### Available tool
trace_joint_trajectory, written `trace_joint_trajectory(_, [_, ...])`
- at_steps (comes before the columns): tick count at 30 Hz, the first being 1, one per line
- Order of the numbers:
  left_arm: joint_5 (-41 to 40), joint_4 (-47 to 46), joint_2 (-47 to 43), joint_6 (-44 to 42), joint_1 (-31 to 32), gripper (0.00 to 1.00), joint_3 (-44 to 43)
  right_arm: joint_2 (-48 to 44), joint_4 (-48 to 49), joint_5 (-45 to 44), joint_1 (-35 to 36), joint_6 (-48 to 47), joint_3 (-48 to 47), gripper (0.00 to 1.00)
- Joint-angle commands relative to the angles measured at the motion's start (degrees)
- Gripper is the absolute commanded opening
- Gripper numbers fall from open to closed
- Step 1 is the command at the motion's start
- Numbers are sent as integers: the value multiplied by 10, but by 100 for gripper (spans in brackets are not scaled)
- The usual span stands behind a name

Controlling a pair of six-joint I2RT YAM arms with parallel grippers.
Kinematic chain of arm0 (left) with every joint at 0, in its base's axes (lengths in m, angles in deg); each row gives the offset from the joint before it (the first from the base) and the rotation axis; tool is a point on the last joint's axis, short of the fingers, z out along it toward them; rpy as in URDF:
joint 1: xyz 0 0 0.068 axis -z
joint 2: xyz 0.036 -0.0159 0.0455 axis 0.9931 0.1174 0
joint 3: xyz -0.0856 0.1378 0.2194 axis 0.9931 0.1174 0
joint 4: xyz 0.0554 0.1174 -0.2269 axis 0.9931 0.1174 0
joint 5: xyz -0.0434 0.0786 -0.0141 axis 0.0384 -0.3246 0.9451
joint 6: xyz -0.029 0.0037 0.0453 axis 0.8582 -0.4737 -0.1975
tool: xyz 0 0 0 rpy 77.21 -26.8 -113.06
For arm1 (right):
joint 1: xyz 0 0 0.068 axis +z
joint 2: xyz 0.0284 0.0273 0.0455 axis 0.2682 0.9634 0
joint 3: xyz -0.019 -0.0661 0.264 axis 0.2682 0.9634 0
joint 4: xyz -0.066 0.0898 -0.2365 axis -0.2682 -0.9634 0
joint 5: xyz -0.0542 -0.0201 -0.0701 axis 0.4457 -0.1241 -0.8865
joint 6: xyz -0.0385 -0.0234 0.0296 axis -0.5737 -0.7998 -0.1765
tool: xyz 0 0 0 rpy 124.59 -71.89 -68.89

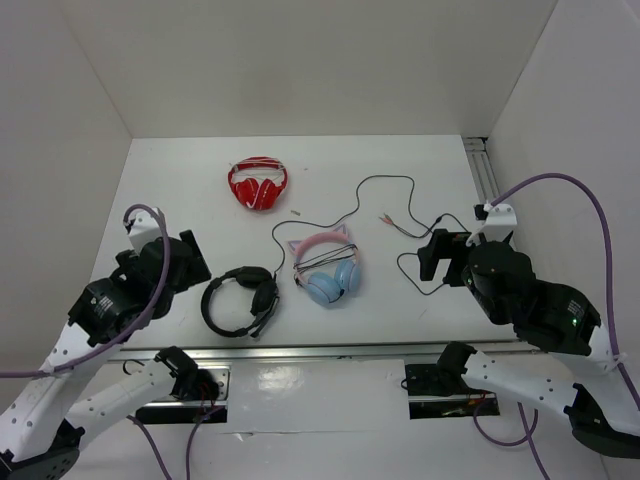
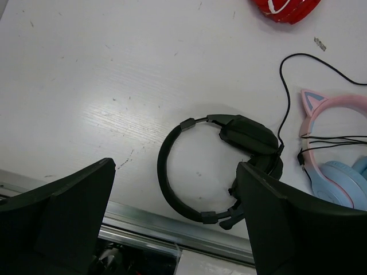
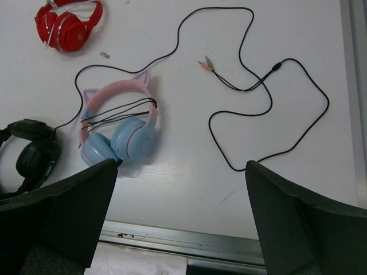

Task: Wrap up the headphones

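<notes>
The black headphones (image 1: 240,300) lie flat near the table's front edge, left of centre. They also show in the left wrist view (image 2: 229,154) and at the left edge of the right wrist view (image 3: 28,154). Their thin black cable (image 1: 390,178) runs up and right in loose loops across the table (image 3: 277,66), ending in two plugs (image 3: 206,64). My left gripper (image 1: 188,260) hangs open and empty just left of the headband (image 2: 178,220). My right gripper (image 1: 440,255) is open and empty above the cable's right loops (image 3: 180,220).
Pink-and-blue cat-ear headphones (image 1: 325,270) lie right of the black ones, with the cable passing beside them. Red headphones (image 1: 257,185) lie further back. A metal rail (image 1: 330,350) runs along the front edge and another (image 1: 483,170) along the right. White walls enclose the table.
</notes>
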Motion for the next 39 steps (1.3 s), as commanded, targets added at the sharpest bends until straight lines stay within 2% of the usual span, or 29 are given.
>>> trace_joint_trajectory(1, [-18, -15, 14, 18, 1, 100, 3, -3, 34, -19, 2, -10, 2, 100])
trace_joint_trajectory(3, [-10, -15, 19, 18, 1, 100, 14, -9, 34, -14, 2, -4, 2, 100])
trace_joint_trajectory(6, [14, -66, 32, -9, 1, 100, 28, -34, 69, 13, 2, -16, 2, 100])
trace_joint_trajectory(10, [14, -52, 60, -9, -4, 100, 23, -80, 138, 29, 2, -37, 29, 100])
trace_joint_trajectory(13, [19, -45, 66, 10, -9, 100, 17, -94, 155, 41, 2, -43, 35, 100])
trace_joint_trajectory(16, [64, -36, 79, 51, -9, 100, 3, -63, 140, 47, 2, -43, 29, 100])
trace_joint_trajectory(19, [86, -15, 93, 124, -9, 100, 15, -36, 140, 64, 2, -43, 36, 100])
trace_joint_trajectory(20, [95, -9, 101, 173, -9, 100, 25, -29, 150, 81, 2, -43, 36, 100])
trace_joint_trajectory(27, [96, 3, 106, 372, -9, 100, 172, -16, 210, 140, 2, -56, 86, 100])
trace_joint_trajectory(30, [91, 3, 114, 420, -9, 100, 215, -16, 224, 165, 2, -62, 102, 100])
trace_joint_trajectory(34, [91, -19, 140, 433, -9, 100, 258, -16, 246, 198, 2, -62, 118, 100])
trace_joint_trajectory(39, [86, -34, 175, 440, -9, 90, 260, -16, 264, 219, 2, -62, 131, 100])
